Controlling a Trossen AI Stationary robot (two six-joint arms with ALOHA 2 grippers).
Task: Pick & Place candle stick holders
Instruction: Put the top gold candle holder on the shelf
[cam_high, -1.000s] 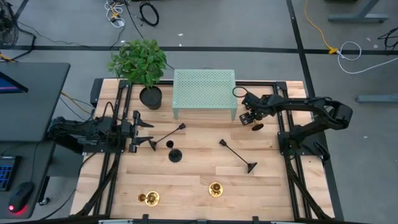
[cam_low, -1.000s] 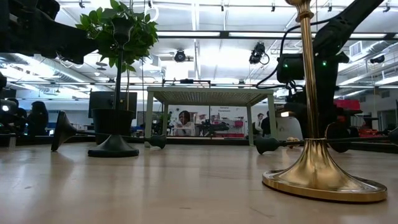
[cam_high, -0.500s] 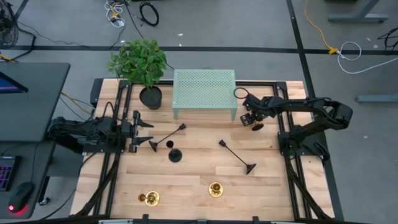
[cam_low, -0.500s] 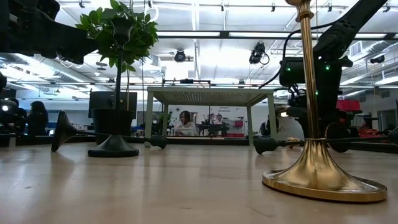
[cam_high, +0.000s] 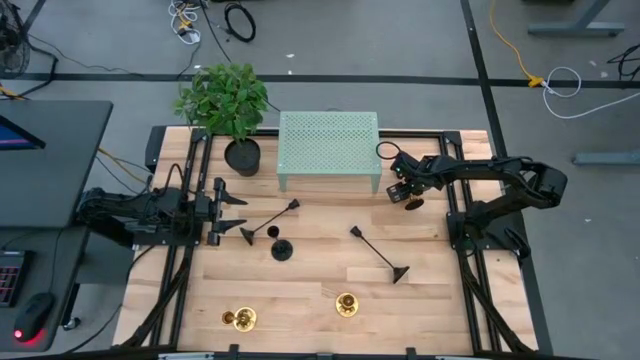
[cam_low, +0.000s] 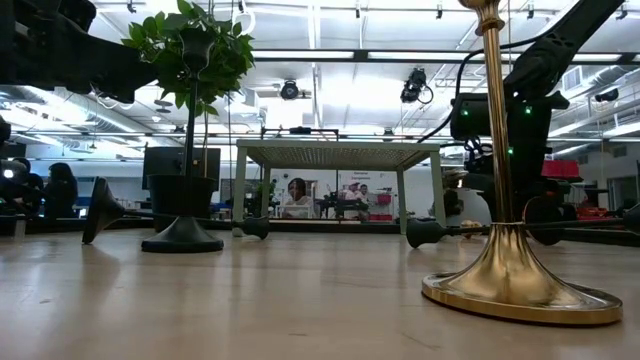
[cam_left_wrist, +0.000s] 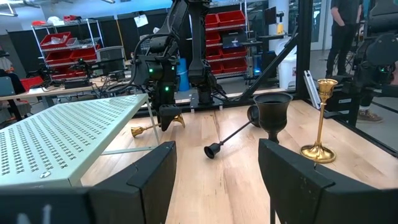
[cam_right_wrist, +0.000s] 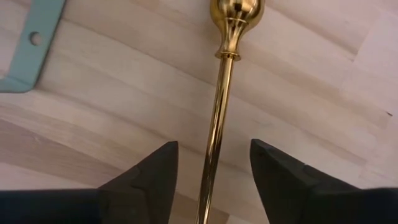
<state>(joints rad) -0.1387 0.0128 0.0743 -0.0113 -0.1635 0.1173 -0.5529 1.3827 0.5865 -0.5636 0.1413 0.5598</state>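
Observation:
My right gripper (cam_high: 404, 192) is open beside the right end of the green shelf, pointing down. Its fingers stand on either side of the stem of a gold holder (cam_right_wrist: 216, 137) that lies on the table, also seen in the left wrist view (cam_left_wrist: 154, 128). My left gripper (cam_high: 222, 210) waits open at the table's left. Two gold holders (cam_high: 240, 319) (cam_high: 346, 303) stand upright near the front edge. One black holder (cam_high: 282, 250) stands upright. Two black holders (cam_high: 270, 219) (cam_high: 376, 251) lie on their sides.
A green perforated shelf (cam_high: 328, 148) stands at the far centre, with a potted plant (cam_high: 228, 105) to its left. The black frame rails (cam_high: 192, 180) run along both table sides. Bare wood lies between the lying black holders and the front gold ones.
My right gripper has shifted slightly over the lying gold holder. The black holder lying at the right centre has rolled a little toward the table's left.

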